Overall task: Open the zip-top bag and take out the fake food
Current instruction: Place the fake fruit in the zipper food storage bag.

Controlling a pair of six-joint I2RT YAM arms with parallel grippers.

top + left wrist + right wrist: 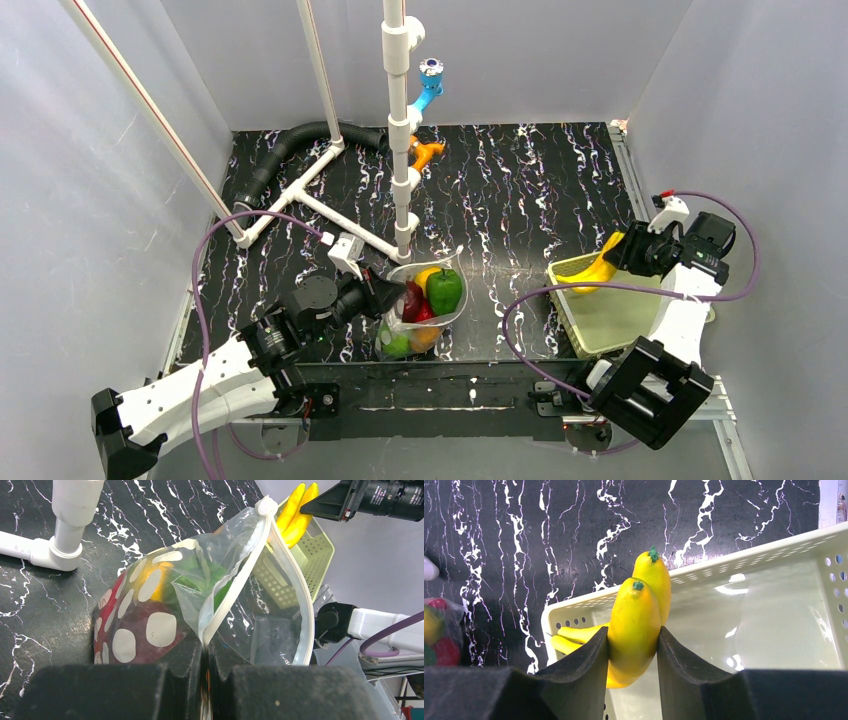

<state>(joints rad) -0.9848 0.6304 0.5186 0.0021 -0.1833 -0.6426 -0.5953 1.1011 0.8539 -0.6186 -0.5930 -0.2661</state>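
In the top view the bag (424, 303) stands on the black marbled table (520, 200) at lower centre of the frame, just below the upright white pipe (401, 130). The left gripper (385, 297) is clenched on the bag's left edge. Through the clear plastic show a green pepper (444, 290), a red piece (412, 302), something yellow-orange above them, and green and orange pieces at the bottom. At right of the frame the right gripper (622, 252) grasps a yellow banana (598, 269) at the upper-left corner of the pale basket (610, 330). By my reading the opening is done and one item of the fake food is out. About five pieces are left inside.

In the left wrist view the two black fingers (125, 690) are pressed together at bottom centre, pinching one white zip strip. The other strip arcs away to the right, so the mouth gapes wide. The near face carries round whitish dots. Red, yellow and green shapes lie behind it, and the plastic is creased and shiny. The banana and basket sit at upper right.

In the right wrist view the banana fills the centre, squeezed between the fingers (574, 680). It is a glossy bunch with small green stem tips. Its lower end hangs in front of the basket's perforated rim. I cannot tell whether it touches the basket. A sliver of the bag shows at the left edge.
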